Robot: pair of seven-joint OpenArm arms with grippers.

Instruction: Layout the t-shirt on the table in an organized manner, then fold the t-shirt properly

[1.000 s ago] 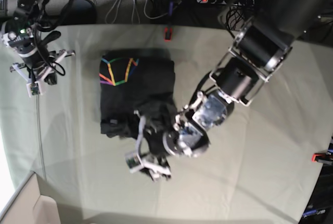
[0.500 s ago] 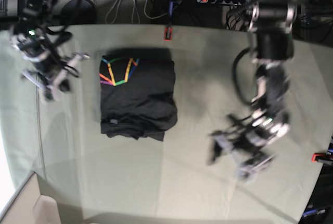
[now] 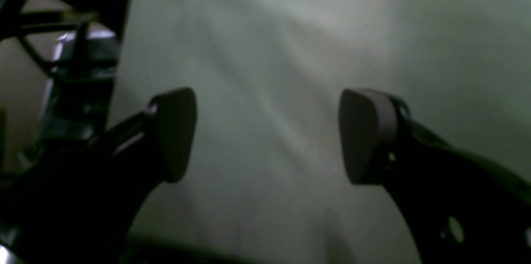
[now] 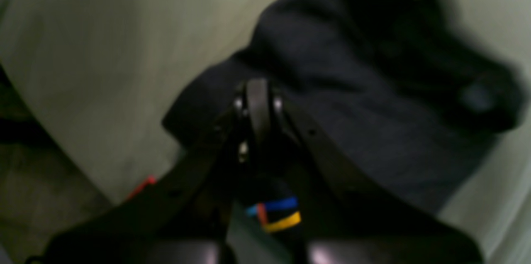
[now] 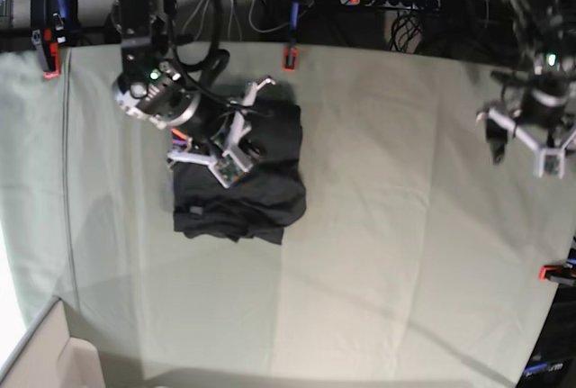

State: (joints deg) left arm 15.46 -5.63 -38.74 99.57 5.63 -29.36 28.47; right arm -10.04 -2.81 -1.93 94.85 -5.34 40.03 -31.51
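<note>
Two arms: upper left of base view, right gripper point(image 5: 236, 136) jaws pressed together, empty, over the folded t-shirt point(image 5: 241, 192) at centre-left of the table point(image 5: 387, 244). Far right, left gripper point(image 5: 531, 140) spread wide, empty. Risk: closed tips dragging cloth, undoing the fold.

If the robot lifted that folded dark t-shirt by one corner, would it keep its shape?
Probably not. The dark cotton t-shirt lies in soft, rumpled layers, so it would likely droop and unfold. It looks light and unlikely to slide far on the pale cloth-covered table.
</note>
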